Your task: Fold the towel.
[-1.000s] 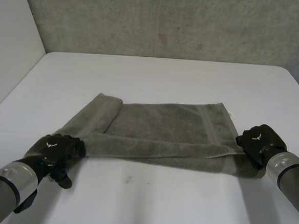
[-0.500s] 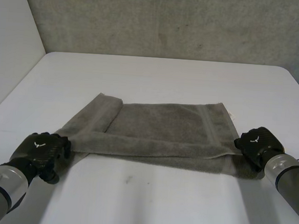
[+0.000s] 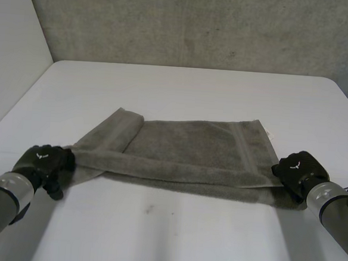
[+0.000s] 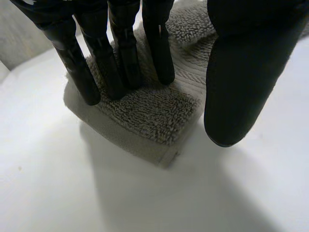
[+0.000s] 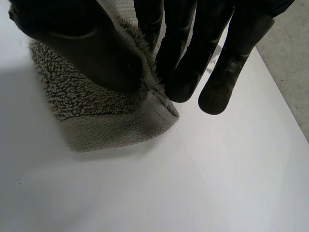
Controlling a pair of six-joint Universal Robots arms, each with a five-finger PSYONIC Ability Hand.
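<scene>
A grey towel (image 3: 190,149) lies across the middle of the white table, folded lengthwise, with its near edge stretched between my two hands. My left hand (image 3: 43,160) is at the towel's near left corner. In the left wrist view its straight fingers (image 4: 120,53) rest on top of that towel corner (image 4: 145,111), and the thumb (image 4: 241,82) stands apart beside it. My right hand (image 3: 300,168) is at the near right corner. There the thumb (image 5: 96,43) and curled fingers (image 5: 193,58) pinch the doubled towel corner (image 5: 82,106).
The white table (image 3: 195,90) stretches bare beyond the towel to a grey wall (image 3: 199,25) at the back. A white side wall (image 3: 13,35) stands at the left. A small dark mark (image 3: 149,209) sits on the table in front of the towel.
My left hand has moved left and a little farther from me, sliding over the towel towards its near left corner. The right hand has hardly moved.
</scene>
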